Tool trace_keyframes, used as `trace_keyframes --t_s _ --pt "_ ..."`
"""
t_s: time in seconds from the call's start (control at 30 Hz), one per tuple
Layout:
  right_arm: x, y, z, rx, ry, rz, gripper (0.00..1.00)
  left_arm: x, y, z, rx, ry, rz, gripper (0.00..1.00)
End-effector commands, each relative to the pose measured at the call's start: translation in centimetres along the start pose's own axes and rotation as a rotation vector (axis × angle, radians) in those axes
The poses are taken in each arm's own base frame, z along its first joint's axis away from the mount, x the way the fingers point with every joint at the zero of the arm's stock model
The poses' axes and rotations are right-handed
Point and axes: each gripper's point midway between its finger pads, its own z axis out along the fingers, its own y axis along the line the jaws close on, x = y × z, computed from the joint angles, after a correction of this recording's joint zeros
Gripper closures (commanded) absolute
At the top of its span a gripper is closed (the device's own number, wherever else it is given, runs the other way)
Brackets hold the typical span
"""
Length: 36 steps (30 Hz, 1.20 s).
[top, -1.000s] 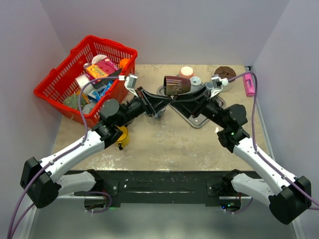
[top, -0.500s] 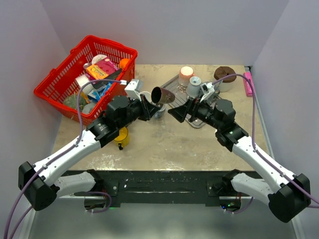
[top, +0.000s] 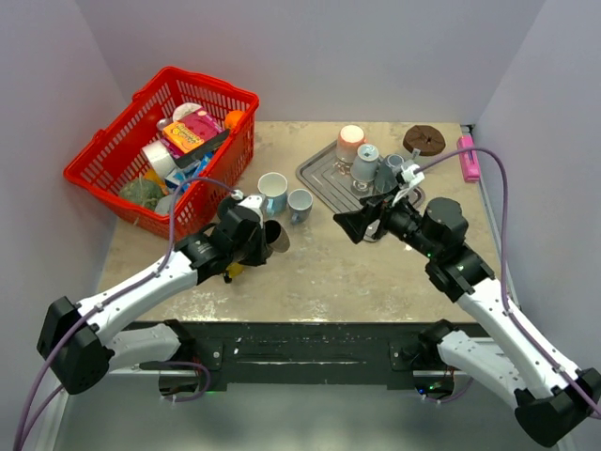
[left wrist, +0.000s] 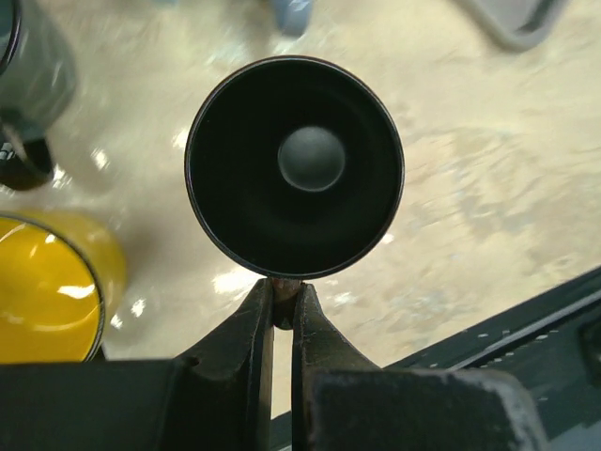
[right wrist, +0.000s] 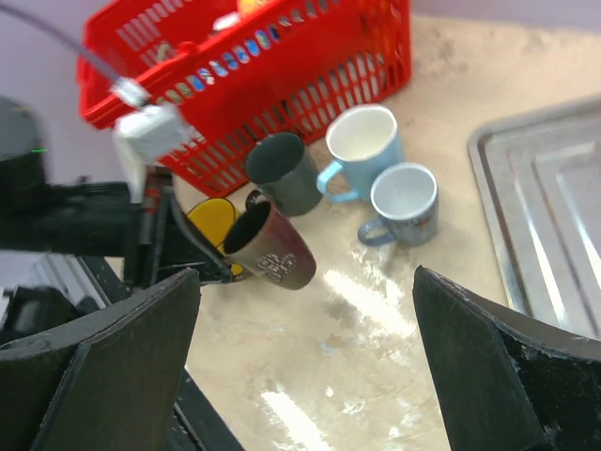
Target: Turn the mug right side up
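Note:
The dark red mug point(top: 273, 237) with a pale pattern hangs tilted just above the table, left of centre. Its mouth faces back toward my left wrist, and the left wrist view looks straight into its dark inside point(left wrist: 294, 167). My left gripper point(top: 259, 241) is shut on the mug's handle right under the rim point(left wrist: 282, 287). The right wrist view shows the mug point(right wrist: 277, 254) from the side with its shadow on the table below. My right gripper point(top: 346, 224) is open and empty, about a hand's width right of the mug point(right wrist: 305, 278).
A yellow mug point(top: 230, 259) and a dark grey mug point(right wrist: 285, 171) stand by my left arm. A light blue mug point(top: 273, 191) and a small blue mug point(top: 300, 202) stand behind. A red basket point(top: 113, 141) is back left. A metal tray point(top: 317, 171) with cups sits back centre.
The mug was up between both grippers near the tray. The right gripper let go and drew back right. My left gripper carried the mug down and toward the near left.

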Motion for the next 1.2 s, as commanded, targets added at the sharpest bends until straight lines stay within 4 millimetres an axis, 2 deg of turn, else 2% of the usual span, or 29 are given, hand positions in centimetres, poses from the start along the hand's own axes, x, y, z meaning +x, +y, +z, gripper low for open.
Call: trace_keyframes --t_s 0.0,0.07,0.1,0.13,0.17,0.2,0.23,0.3,0.33,0.47,0.67,0.8,0.93,1.0,1.07,1.1,1.17 --pt "-5.4 4.6 -2.4 -0.196 -0.158 -0.291 0.01 0.3 1.8 0.7 -0.128 0.01 -0.011 1.0" --pt "-6.5 6.3 -3.4 -0.275 -0.211 -0.379 0.01 0.8 2.5 1.0 -0.167 0.023 -0.01 1.0" --pt "-6.4 8.0 -4.2 -0.372 -0.22 -0.416 0.01 0.9 2.8 1.2 -0.185 0.02 -0.007 1.0" --pt "-7.5 9.5 -5.0 -0.44 -0.287 -0.464 0.01 1.1 3.0 1.4 -0.194 0.029 -0.004 1.0" --pt "-7.9 10.5 -5.9 -0.49 -0.323 -0.478 0.01 1.2 3.0 1.5 -0.197 0.03 -0.006 1.0" --pt "-8.0 12.0 -7.0 -0.572 -0.35 -0.5 0.01 1.5 3.1 1.8 -0.203 0.041 -0.002 1.0" --pt "-9.7 13.6 -8.4 -0.63 -0.451 -0.541 0.01 1.7 3.1 2.0 -0.207 0.046 -0.003 1.0" --pt "-10.1 15.6 -10.5 -0.74 -0.501 -0.542 0.01 2.3 3.5 2.4 -0.23 0.064 -0.002 1.0" --pt "-11.2 16.7 -11.8 -0.779 -0.572 -0.573 0.01 2.5 3.7 2.6 -0.238 0.07 -0.005 1.0" --pt "-12.2 18.8 -14.4 -0.88 -0.617 -0.603 0.01 3.4 4.7 3.0 -0.295 0.089 -0.006 1.0" --pt "-12.6 19.9 -16.4 -0.933 -0.671 -0.63 0.01 4.1 5.4 3.5 -0.333 0.11 -0.001 1.0" --pt "-12.7 20.1 -17.0 -0.941 -0.683 -0.63 0.01 4.8 5.7 3.9 -0.348 0.141 0.006 1.0" --pt "-12.6 20.1 -16.9 -0.938 -0.673 -0.628 0.01 4.8 5.6 3.9 -0.345 0.137 0.004 1.0" --pt "-12.6 20.1 -16.9 -0.939 -0.672 -0.628 0.01 4.6 5.5 3.9 -0.341 0.131 0.001 0.88" --pt "-12.6 20.1 -17.0 -0.938 -0.672 -0.629 0.01 4.4 5.4 3.8 -0.337 0.128 0.002 0.82" --pt "-12.6 20.1 -17.0 -0.939 -0.672 -0.629 0.01 4.4 5.4 3.7 -0.336 0.127 0.002 0.73" --pt "-12.7 20.2 -17.1 -0.94 -0.676 -0.629 0.01 4.5 5.4 3.7 -0.334 0.133 0.004 0.65"
